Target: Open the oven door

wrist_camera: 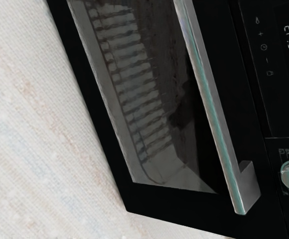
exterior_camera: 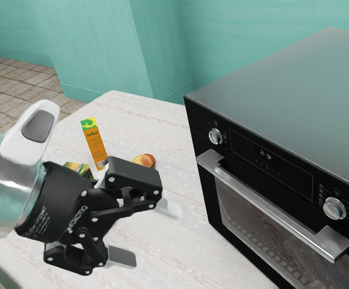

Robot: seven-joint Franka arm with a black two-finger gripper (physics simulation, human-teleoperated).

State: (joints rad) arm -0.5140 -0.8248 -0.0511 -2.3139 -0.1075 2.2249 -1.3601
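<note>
Silver metal is the handle (exterior_camera: 269,206) of the oven (exterior_camera: 271,99), a long straight bar on the upper part of the black door (exterior_camera: 209,195). From where I stand, with the exterior view taken as a clock face, this handle lies between two and three o'clock from the gripper (exterior_camera: 146,232), with some free space between them. Its long axis runs from ten o'clock to four o'clock. There is one arm only, so this hand must do the work, and the handle's ten o'clock end looks the nearer one to it.

The gripper is released: its two fingers stand well apart, one toward one o'clock and the other toward seven, and nothing is between them. This spread seems to cross the line of the bar, which I judge useful for taking it from both sides.

The handle stands out from the door, and the oven's front points to about eight o'clock, to the arm's side. In the wrist view the bar (wrist_camera: 212,107) runs along the window (wrist_camera: 129,94). The door is shut, so the task is, I think, at its approach. The next move should bring the fingers around the bar, then pull toward eight o'clock and downward, if the hinge is below. A fingertip could knock the bar, or slip from it if the hand comes tilted
</note>
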